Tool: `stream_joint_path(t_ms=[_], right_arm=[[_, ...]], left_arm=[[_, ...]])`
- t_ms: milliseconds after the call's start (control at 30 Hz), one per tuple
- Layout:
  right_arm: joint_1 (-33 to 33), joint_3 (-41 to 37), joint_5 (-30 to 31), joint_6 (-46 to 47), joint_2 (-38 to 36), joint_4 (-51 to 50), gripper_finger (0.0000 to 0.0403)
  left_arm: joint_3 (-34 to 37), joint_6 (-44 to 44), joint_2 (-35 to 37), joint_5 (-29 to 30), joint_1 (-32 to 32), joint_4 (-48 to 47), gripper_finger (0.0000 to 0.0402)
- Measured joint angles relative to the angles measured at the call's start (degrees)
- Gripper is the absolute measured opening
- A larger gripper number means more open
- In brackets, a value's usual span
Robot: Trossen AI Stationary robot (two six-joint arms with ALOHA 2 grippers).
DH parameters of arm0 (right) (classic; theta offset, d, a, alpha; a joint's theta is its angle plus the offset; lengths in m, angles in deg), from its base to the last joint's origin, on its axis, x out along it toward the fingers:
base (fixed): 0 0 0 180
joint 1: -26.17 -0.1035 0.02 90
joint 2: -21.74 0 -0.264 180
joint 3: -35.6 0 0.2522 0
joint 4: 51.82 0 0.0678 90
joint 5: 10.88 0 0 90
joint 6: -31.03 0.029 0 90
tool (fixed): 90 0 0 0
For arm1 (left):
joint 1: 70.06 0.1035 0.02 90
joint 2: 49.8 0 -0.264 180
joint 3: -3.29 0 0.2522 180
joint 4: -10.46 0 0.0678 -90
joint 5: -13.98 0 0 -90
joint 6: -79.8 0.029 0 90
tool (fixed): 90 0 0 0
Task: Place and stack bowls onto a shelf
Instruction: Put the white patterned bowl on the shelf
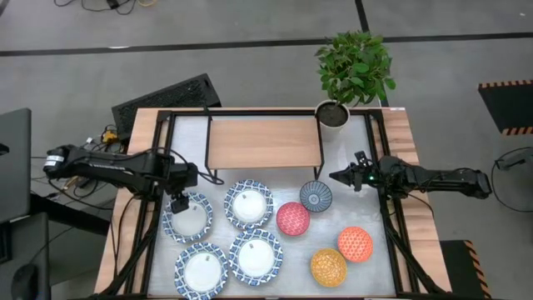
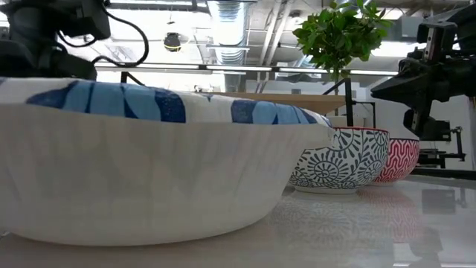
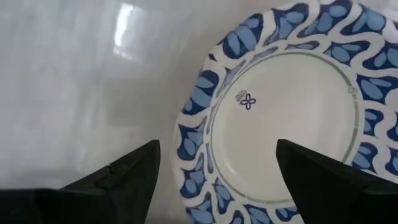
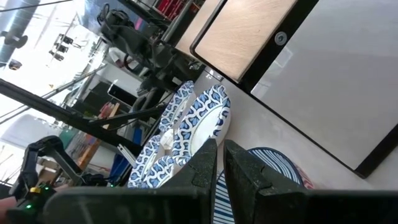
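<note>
Blue-and-white bowl [image 3: 283, 118] lies beneath the wide-spread left claw [image 3: 217, 171], its rim between the fingers.

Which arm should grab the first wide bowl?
Likely the left: its open pincer hovers over the rim of a wide blue-and-white bowl. The right pincer, nearly shut, sits by the small grey-blue bowl.

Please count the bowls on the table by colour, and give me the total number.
Blue-and-white wide bowls: 4
Grey-blue bowl: 1
Pink-red bowl: 1
Orange-red bowl: 1
Yellow-orange bowl: 1
Total: 8 bowls
</note>
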Motion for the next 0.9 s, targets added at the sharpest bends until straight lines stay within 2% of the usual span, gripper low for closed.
stream_joint_path(t_ms=[267, 367, 533, 900], right_arm=[[0.0, 0.0, 0.0, 0.0, 0.0, 0.0, 0.0057], [0.0, 0.0, 0.0, 0.1, 0.0, 0.0, 0.0057], [0.0, 0.0, 0.0, 0.1, 0.0, 0.0, 0.0057], [0.0, 0.0, 0.0, 0.0, 0.0, 0.0, 0.0057]], left_arm=[[5.2, -7.0, -0.4, -0.5, 0.3, 6.3, 0.0303], [5.2, -7.0, -0.4, -1.4, 0.3, 6.5, 0.0284], [5.5, -7.0, -0.4, 0.0, 0.1, 6.5, 0.0209], [6.8, -13.7, -0.3, 3.0, 0.1, 6.5, 0.0029]])
